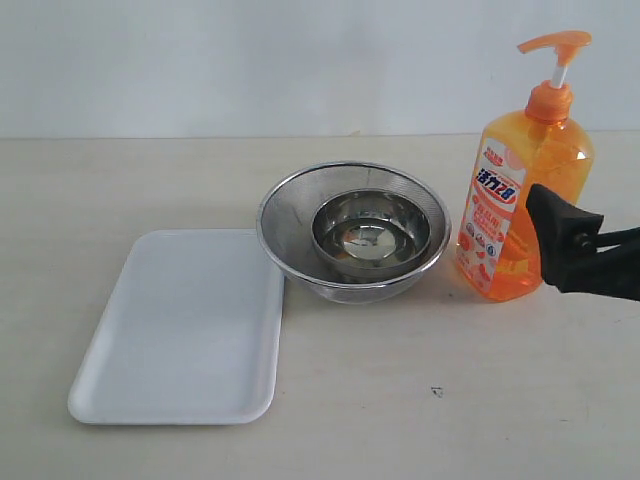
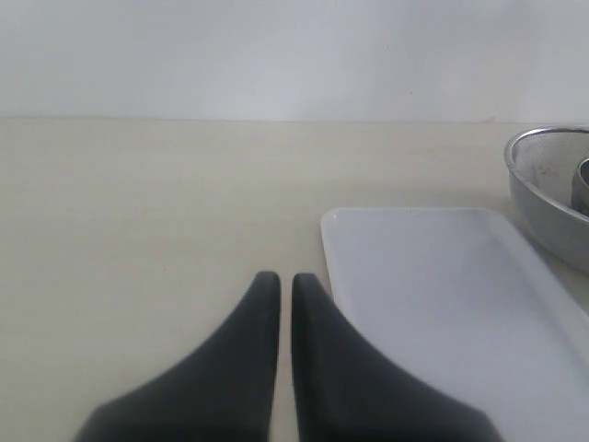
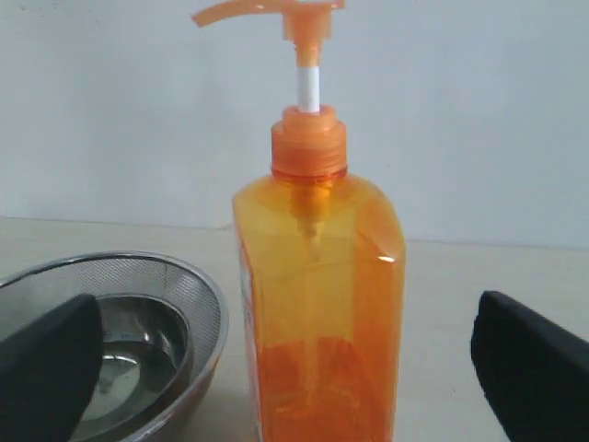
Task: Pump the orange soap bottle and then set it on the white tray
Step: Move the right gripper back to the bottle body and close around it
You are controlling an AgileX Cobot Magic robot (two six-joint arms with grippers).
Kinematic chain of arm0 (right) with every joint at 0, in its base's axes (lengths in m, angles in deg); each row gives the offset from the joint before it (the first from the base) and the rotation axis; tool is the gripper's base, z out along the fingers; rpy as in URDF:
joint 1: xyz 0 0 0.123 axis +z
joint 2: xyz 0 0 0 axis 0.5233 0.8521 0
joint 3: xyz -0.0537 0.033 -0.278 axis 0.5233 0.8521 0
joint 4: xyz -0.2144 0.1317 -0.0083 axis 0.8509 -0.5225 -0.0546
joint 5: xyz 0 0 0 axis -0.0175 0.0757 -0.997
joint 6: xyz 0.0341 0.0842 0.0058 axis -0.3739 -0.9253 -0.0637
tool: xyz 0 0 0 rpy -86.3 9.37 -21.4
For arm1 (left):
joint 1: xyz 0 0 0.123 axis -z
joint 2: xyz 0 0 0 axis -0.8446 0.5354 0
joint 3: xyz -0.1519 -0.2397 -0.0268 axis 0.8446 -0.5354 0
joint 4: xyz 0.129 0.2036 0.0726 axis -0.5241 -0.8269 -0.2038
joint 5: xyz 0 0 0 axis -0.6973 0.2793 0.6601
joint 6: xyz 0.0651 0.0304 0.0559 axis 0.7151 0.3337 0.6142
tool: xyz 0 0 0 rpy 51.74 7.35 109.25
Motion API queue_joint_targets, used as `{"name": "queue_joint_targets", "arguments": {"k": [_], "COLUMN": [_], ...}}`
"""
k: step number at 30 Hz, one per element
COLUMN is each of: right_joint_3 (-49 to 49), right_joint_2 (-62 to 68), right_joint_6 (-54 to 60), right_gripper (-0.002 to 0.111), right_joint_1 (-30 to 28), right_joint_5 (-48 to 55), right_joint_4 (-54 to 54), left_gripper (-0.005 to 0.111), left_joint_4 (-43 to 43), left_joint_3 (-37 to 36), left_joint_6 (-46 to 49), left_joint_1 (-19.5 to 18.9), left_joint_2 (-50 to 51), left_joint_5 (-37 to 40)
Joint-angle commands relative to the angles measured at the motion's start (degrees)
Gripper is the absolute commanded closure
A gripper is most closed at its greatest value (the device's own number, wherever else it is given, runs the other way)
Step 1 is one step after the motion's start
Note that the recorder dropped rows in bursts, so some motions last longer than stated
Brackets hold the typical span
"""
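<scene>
The left end effector point(image 2: 284, 281) has its two fingers closed up tight. The right end effector point(image 3: 287, 364) has its fingers wide apart.

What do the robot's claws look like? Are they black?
Yes, both are plain matte black. The left claw has two smooth fingers, wide at the back and curving to thin rounded tips, like shark fins. The right claw is the same chunky black shape, with a small screw on its side. No cables, stickers or writing show.
</scene>
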Motion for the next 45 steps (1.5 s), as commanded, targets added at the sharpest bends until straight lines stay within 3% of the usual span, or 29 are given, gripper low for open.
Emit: {"name": "queue_joint_targets", "arguments": {"k": [1, 8, 19, 23, 27, 34, 45], "right_joint_3": [-0.6, -3.7, -4.8, -6.3, -9.0, -10.1, -12.9], "right_joint_2": [-0.1, 2.8, 6.8, 9.4, 13.5, 19.0, 24.4], "right_joint_6": [-5.1, -15.9, -16.8, -19.5, -20.5, -15.7, -16.2], "right_gripper": [0.004, 0.004, 0.004, 0.004, 0.004, 0.004, 0.004], "right_joint_1": [-4.8, -11.7, -16.9, -18.6, -18.6, -18.6, -22.6], "right_joint_5": [-0.2, 2.1, -0.5, -0.5, -0.5, -3.7, -5.1], "right_joint_4": [6.6, 26.1, 26.3, 30.8, 34.1, 29.9, 33.0], "left_gripper": [0.102, 0.102, 0.102, 0.102, 0.102, 0.102, 0.102], "left_joint_4": [0.0, 0.0, 0.0, 0.0, 0.0, 0.0, 0.0], "left_joint_3": [-0.2, -0.2, -0.2, -0.2, -0.2, -0.2, -0.2], "left_joint_6": [-0.4, -0.4, -0.4, -0.4, -0.4, -0.4, -0.4], "left_joint_1": [-0.1, -0.1, -0.1, -0.1, -0.1, -0.1, -0.1], "left_joint_2": [-0.2, -0.2, -0.2, -0.2, -0.2, -0.2, -0.2], "left_joint_5": [-0.2, -0.2, -0.2, -0.2, -0.2, -0.2, -0.2]}}
